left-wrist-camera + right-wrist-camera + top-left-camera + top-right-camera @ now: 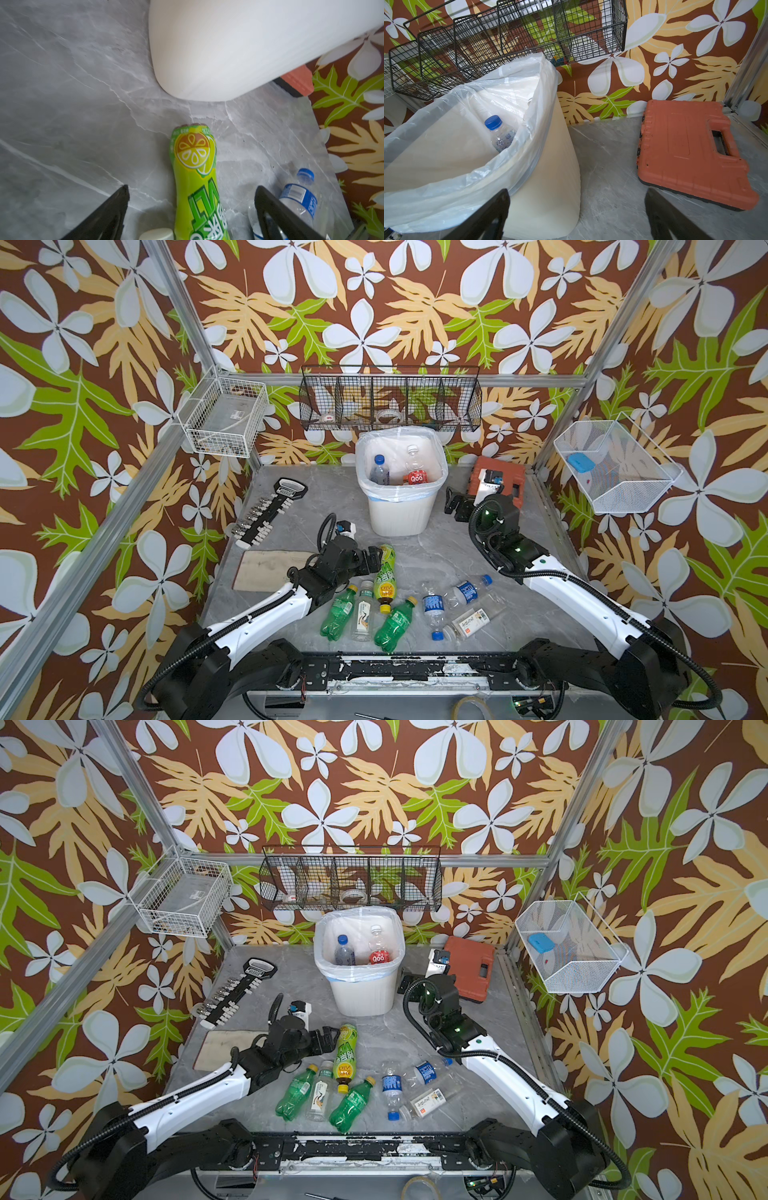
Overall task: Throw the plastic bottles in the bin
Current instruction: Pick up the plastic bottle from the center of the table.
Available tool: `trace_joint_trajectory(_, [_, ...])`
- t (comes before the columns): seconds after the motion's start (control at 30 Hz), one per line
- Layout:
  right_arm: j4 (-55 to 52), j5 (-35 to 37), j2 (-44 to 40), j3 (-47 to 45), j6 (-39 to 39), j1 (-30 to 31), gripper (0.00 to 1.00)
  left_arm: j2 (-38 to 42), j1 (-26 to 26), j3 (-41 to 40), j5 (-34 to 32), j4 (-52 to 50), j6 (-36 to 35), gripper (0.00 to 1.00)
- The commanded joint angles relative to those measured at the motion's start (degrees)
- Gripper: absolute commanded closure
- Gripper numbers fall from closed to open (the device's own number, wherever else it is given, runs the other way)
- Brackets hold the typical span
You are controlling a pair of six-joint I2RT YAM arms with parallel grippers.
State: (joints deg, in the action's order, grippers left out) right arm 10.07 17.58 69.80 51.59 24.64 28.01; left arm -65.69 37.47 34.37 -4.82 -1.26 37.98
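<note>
The white bag-lined bin (401, 514) stands at the back middle of the table, with a blue-capped clear bottle (379, 470) and a red-labelled bottle (417, 472) inside. Several plastic bottles lie in front of it. My left gripper (376, 558) is open, straddling the lying lime-labelled bottle (195, 166) with a gap on each side. Around that bottle lie two green bottles (338, 614) (392, 624) and a white-capped clear one (363, 610). Blue-labelled clear bottles (433, 608) (469, 591) lie further right. My right gripper (577, 192) hangs open and empty beside the bin (550, 166).
An orange-red tool case (685, 153) lies at the back right, close to my right gripper. A black socket rack (270, 510) and a brown pad (270, 568) lie on the left. Wire baskets (390, 402) hang on the walls above the table.
</note>
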Motion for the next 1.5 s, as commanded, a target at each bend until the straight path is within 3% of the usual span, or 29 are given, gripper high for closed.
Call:
trace_joint_trajectory(0.0, [-0.5, 1.1, -0.2, 0.1, 0.2, -0.1, 0.00, -2.2, 2.4, 1.9, -2.4, -4.6, 0.4, 0.05])
trace_joint_trajectory(0.17, [-0.5, 2.0, -0.5, -0.4, 0.0, -0.1, 0.00, -7.7, 5.0, 4.4, -3.0, -4.9, -0.8, 0.05])
trace_joint_trajectory(0.73, [-1.4, 3.6, -1.9, -1.5, -1.0, -0.2, 0.01, -22.8, 5.8, 11.9, -0.5, -4.0, -1.2, 0.12])
trace_joint_trajectory(0.93, [-1.3, 3.7, -1.5, -1.5, -1.2, -0.2, 0.00, -26.4, 5.8, 13.4, 0.8, -2.7, -0.3, 0.24])
trace_joint_trajectory(1.03, [-0.9, 4.3, -1.5, -1.8, -1.5, -0.3, 0.00, -27.8, 5.8, 14.3, 1.2, -2.0, 0.1, 0.37])
trace_joint_trajectory(1.17, [-1.2, 4.1, -1.4, -1.4, -1.7, -0.4, 0.01, -28.9, 5.8, 16.0, 2.1, -1.9, 0.3, 0.47])
trace_joint_trajectory(1.47, [-0.8, 4.4, -1.2, -1.3, -2.1, -0.5, 0.00, -26.2, 5.7, 14.5, 2.1, 1.5, 1.5, 0.51])
